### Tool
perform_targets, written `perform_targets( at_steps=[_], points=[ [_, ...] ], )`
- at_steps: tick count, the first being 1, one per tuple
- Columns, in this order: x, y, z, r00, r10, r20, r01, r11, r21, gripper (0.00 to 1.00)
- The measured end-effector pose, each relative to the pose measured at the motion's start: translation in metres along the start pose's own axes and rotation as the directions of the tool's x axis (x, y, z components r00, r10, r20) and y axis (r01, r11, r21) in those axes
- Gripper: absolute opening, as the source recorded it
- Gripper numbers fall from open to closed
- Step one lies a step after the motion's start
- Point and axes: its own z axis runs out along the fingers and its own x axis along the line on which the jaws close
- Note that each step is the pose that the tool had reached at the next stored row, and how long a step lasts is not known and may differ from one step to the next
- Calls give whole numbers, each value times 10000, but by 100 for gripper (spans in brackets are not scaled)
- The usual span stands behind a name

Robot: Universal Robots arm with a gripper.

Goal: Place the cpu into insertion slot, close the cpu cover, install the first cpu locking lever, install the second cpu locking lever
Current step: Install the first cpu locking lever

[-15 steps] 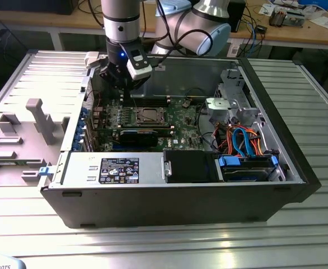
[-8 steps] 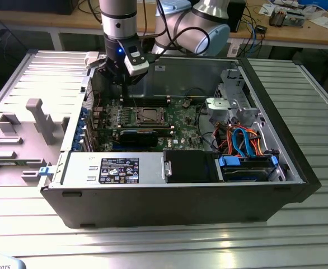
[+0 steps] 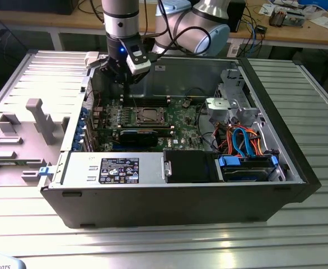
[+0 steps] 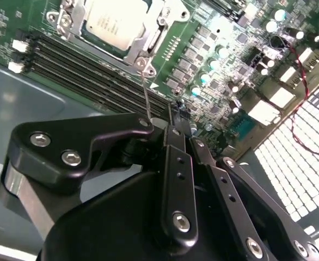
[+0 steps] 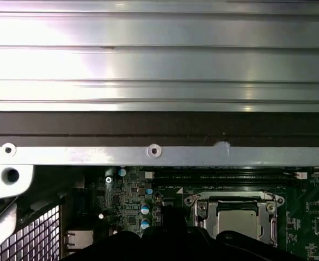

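The cpu point(image 4: 113, 22) lies flat in the insertion slot on the green board, its silver top facing up; it also appears in the first wrist view point(image 5: 237, 220) and the exterior view point(image 3: 150, 115). The cpu cover point(image 4: 155, 38) lies down around it as a silver frame. One thin wire locking lever point(image 4: 145, 92) rises from the socket's corner toward my gripper point(image 4: 177, 109). The gripper point(image 3: 125, 83) hangs over the board on the exterior view's left of the socket, fingers together. The lever's upper end passes behind the gripper's black linkage, so I cannot tell whether it is pinched.
Long black memory slots point(image 4: 83, 70) run beside the socket. A black card point(image 3: 135, 136), a grey power supply point(image 3: 113, 168) and blue and orange cables point(image 3: 245, 143) fill the case's near side. The case wall point(image 5: 154, 149) stands close behind the gripper. A grey fixture point(image 3: 38, 120) sits outside the case.
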Motion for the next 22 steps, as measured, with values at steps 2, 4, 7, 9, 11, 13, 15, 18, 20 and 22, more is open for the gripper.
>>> perform_targets(
  at_steps=[2,4,7,9,11,13,15,18,20,22],
  points=[
    [-90,-1,1,10000,1,-1,-1,10000,1,11],
    [-123,-1,1,10000,0,-1,0,10000,1,11],
    [-182,-2,1,10000,1,-2,-1,10000,1,11],
    [-193,-2,1,10000,1,-2,-1,10000,2,11],
    [-195,-2,2,10000,3,0,-3,10000,0,11],
    [-196,-2,1,10000,1,-1,-1,10000,1,11],
    [-196,-1,4,10000,1,0,-1,10000,-1,11],
    [-200,-3,63,10000,5,0,-5,10000,1,11],
    [-204,-4,90,10000,5,-1,-5,10000,0,11],
    [-204,-5,101,10000,4,-1,-4,10000,1,11]
  ],
)
